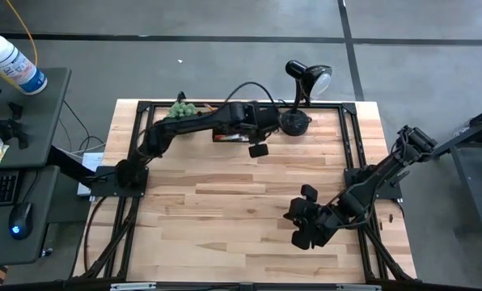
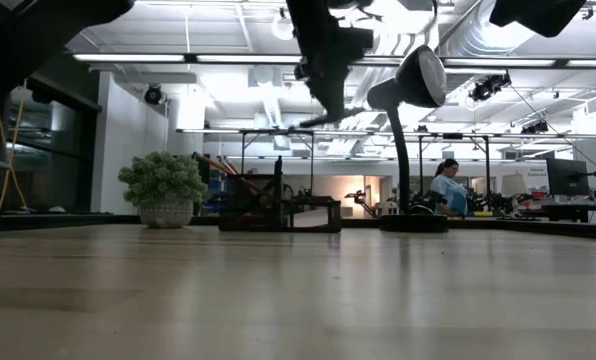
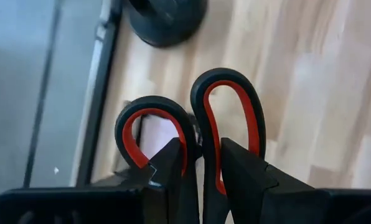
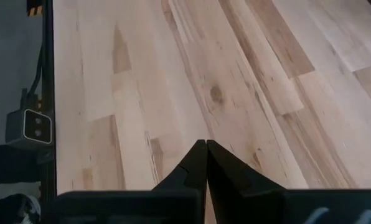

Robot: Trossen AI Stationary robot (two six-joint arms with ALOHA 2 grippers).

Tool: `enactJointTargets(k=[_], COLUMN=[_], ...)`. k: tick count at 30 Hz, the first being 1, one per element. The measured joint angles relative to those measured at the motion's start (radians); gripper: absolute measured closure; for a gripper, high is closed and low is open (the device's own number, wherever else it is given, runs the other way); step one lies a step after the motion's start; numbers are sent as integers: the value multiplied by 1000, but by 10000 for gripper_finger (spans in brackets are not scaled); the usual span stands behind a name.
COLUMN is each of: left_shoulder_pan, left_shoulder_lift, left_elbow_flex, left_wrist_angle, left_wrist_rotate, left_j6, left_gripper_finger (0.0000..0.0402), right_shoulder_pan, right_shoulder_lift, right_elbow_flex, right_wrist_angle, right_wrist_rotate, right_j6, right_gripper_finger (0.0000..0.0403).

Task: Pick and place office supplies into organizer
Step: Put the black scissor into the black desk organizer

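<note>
Gripping the scissors (image 3: 201, 134) by the handles, your left gripper (image 3: 201, 168) hangs above the organizer (image 1: 229, 133). Your right gripper (image 4: 205, 163) waits, fingers pressed together, over the table (image 1: 225, 210).

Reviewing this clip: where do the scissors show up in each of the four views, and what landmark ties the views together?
High view: hidden under the left gripper, near the lamp base.
Low view: not identifiable; the left arm hangs at top centre, beside the lamp.
Left wrist view: scissors centre, handle loops up, clamped between the fingers.
Right wrist view: not in it; bare table only.
Shared landmark: the black desk lamp's round base.
</note>
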Motion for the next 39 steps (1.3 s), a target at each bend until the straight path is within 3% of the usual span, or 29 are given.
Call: enactJointTargets(k=[12,22,30,39], left_shoulder_pan=[49,99,110,139], left_shoulder_lift=[-101,-113,-112,-112], left_elbow_flex=[0,0,0,0], left_wrist_angle=[130,168,219,224], left_wrist_rotate=[-83,-110,-121,-172], left_j6=[59,61,83,93], left_gripper_finger=[316,317,343,332], right_shoulder_pan=[-1,-4,-7,-38], right_shoulder_lift=[0,0,0,0], right_elbow_flex=[0,0,0,0], right_wrist_angle=[0,0,0,0], right_wrist_rotate=[39,91,121,113], right_j6=[15,23,23,23], right_gripper_finger=[399,401,401,397])
